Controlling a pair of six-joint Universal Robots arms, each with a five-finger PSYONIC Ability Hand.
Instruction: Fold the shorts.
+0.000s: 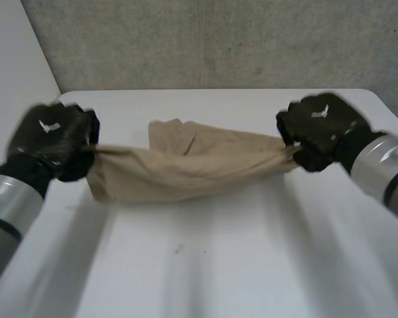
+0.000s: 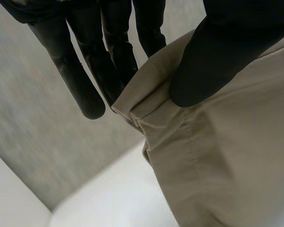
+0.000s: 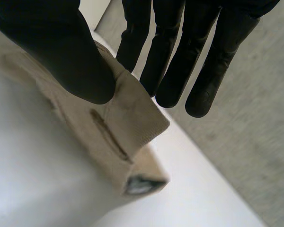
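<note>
- My left hand (image 1: pixel 53 140) pinches the left end of the shorts (image 1: pixel 186 165). The thumb (image 2: pixel 217 61) is on one side of the banded edge and the straight fingers (image 2: pixel 109 66) are on the other.
- My right hand (image 1: pixel 322 129) pinches the right end the same way, thumb (image 3: pixel 71 56) against fingers (image 3: pixel 175 61), just beside a buttonhole (image 3: pixel 109 135).
- The shorts stretch between my hands over the middle of the table (image 1: pixel 199 265). Their lower edge sags to the tabletop, and a rumpled part lies on the far side.
- My right pinch sits close to the cloth's corner. I judge that a harder outward pull could slide it from under the thumb and drop that end.
- If one hand travels ahead of the other, the fold would land skewed.
- The rumpled far part could get trapped underneath as a lump.
</note>
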